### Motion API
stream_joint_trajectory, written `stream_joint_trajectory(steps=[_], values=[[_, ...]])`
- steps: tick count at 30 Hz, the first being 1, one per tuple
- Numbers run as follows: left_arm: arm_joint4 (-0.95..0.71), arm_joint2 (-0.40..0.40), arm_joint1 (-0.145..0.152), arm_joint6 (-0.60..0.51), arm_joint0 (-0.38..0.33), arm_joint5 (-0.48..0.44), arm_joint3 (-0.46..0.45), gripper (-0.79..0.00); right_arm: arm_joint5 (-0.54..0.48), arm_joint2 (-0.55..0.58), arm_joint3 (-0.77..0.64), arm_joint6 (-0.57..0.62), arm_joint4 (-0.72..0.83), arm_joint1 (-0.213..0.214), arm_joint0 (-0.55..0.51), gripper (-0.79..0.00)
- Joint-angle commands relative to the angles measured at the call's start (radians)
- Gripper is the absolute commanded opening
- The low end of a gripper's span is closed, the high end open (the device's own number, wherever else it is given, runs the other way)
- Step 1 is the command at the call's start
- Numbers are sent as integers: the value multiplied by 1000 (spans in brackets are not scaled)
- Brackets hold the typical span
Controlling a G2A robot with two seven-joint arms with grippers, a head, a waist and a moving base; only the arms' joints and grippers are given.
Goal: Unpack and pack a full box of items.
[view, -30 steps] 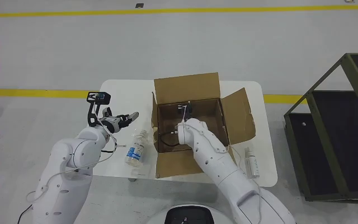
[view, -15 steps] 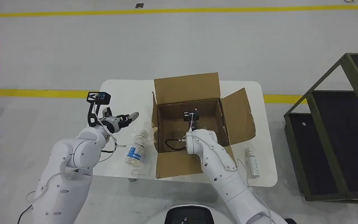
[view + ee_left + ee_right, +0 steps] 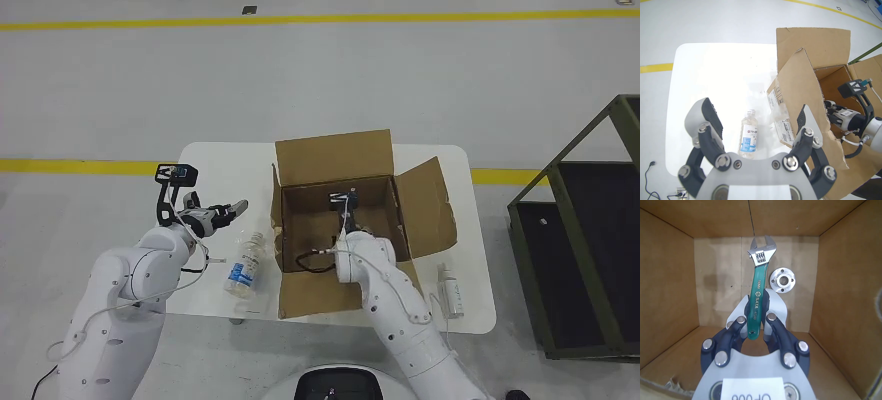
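Green-handled wrench [image 3: 759, 279] sits clamped between my right gripper's [image 3: 757, 298] fingers, inside the box [image 3: 668, 275] — its head juts beyond them; my left gripper's [image 3: 755, 113] fingers stand apart.

Brown cardboard box [image 3: 335, 158], green-handled silver wrench [image 3: 758, 289], silver flange [image 3: 788, 286], clear bottle [image 3: 749, 132] with blue-white label, white table [image 3: 215, 170].

Background stuff: white table [image 3: 215, 175] with rounded corners sits on a pale grey floor [image 3: 120, 90]. One yellow floor line [image 3: 400, 18] runs along the far side, and another yellow line [image 3: 70, 166] passes behind the table. A small dark square marker [image 3: 249, 9] sits just beside the far line. Well off to the right there's a dark green metal rack [image 3: 585, 260]. The left wrist view catches a black cable [image 3: 652, 163] lying near a little metal floor socket [image 3: 680, 193].
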Motion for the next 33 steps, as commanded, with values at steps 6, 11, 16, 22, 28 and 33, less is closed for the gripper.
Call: stream_joint_trajectory(steps=[6, 11, 16, 22, 28, 33], values=[[0, 0, 0, 0, 0, 0, 0, 0, -33, 28, -153, -52, -39, 13, -91, -785], [0, 0, 0, 0, 0, 0, 0, 0, -53, 33, -198, -92, -41, 16, -124, -785], [0, 0, 0, 0, 0, 0, 0, 0, -72, 34, -218, -122, -42, 17, -144, -785], [0, 0, 0, 0, 0, 0, 0, 0, -50, 41, -171, -108, -26, 13, -126, -785], [0, 0, 0, 0, 0, 0, 0, 0, 95, 68, -27, -64, 66, -5, -39, -785], [0, 0, 0, 0, 0, 0, 0, 0, 233, 50, 161, -45, 98, -30, 92, -785]])
